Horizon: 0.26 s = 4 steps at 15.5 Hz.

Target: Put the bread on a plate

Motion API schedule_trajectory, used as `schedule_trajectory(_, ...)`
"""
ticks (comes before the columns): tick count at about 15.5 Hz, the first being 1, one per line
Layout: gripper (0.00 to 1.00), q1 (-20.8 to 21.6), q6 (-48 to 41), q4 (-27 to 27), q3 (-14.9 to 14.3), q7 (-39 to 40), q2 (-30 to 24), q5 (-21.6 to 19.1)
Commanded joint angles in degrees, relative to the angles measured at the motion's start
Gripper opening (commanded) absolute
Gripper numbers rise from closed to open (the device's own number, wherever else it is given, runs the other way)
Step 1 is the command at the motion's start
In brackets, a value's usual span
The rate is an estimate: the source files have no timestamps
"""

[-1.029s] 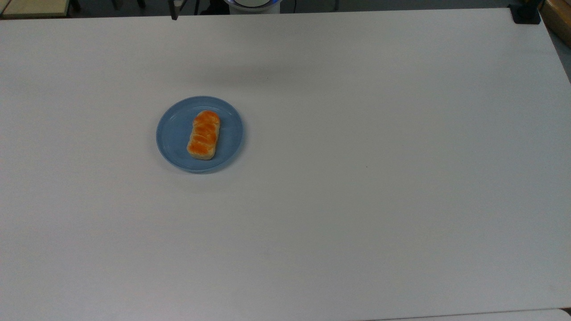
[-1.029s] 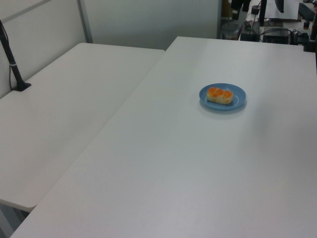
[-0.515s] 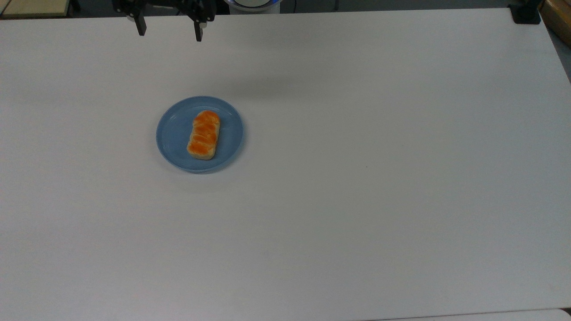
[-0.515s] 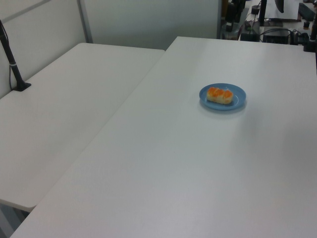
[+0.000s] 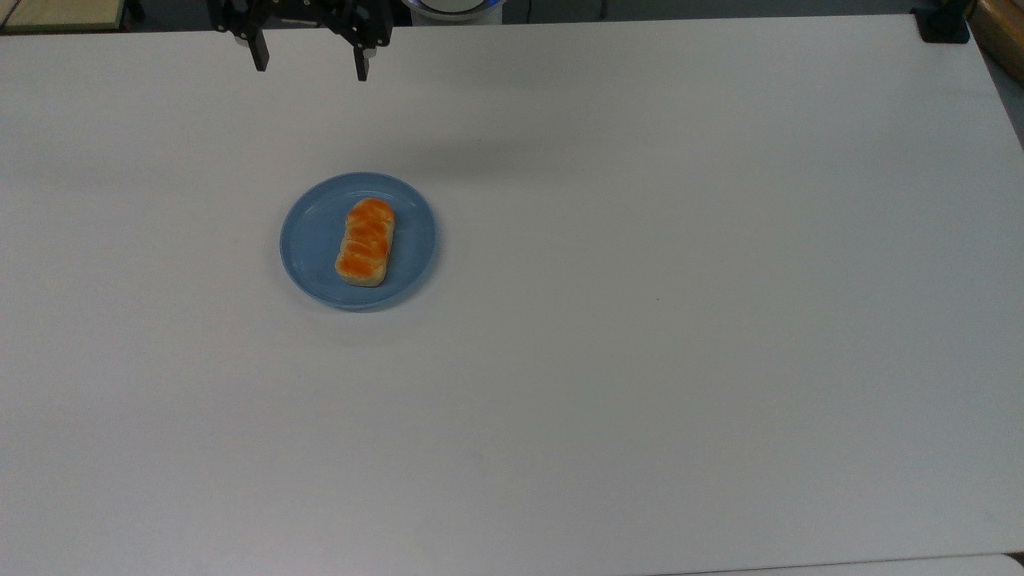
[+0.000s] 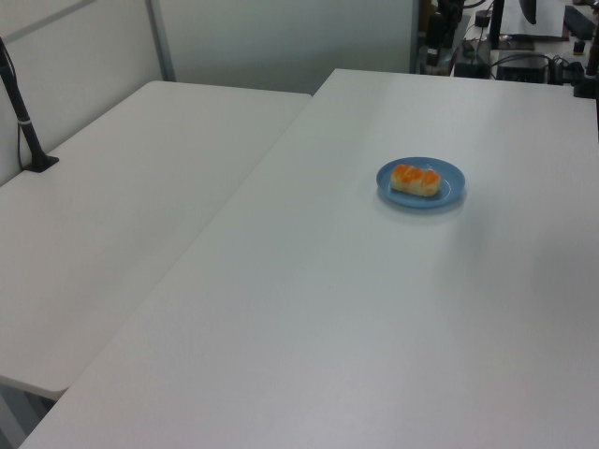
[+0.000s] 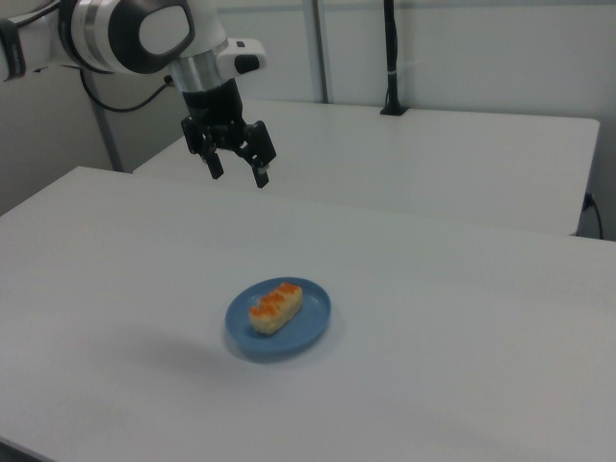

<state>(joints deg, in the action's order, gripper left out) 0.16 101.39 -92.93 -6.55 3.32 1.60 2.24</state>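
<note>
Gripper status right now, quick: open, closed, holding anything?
Gripper: open, holding nothing; the orange-topped toy bread loaf lies on the round light-blue plastic plate.

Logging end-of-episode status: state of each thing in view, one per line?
bread: lying flat on the plate, orange top up, nothing gripping it.
plate: upright on the white table, holding the bread.
claw: open, empty, raised above the table's far edge in the top view, apart from the plate.
table: bears the plate.
</note>
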Motion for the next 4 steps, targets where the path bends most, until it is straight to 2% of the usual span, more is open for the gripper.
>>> schedule_trajectory(1,1.0,1.3,0.9,-1.0,-0.7,0.5,-1.1,-0.1)
schedule_trajectory(4,1.0,2.7,0.9,-1.0,-1.4,0.4,-0.8,-0.2)
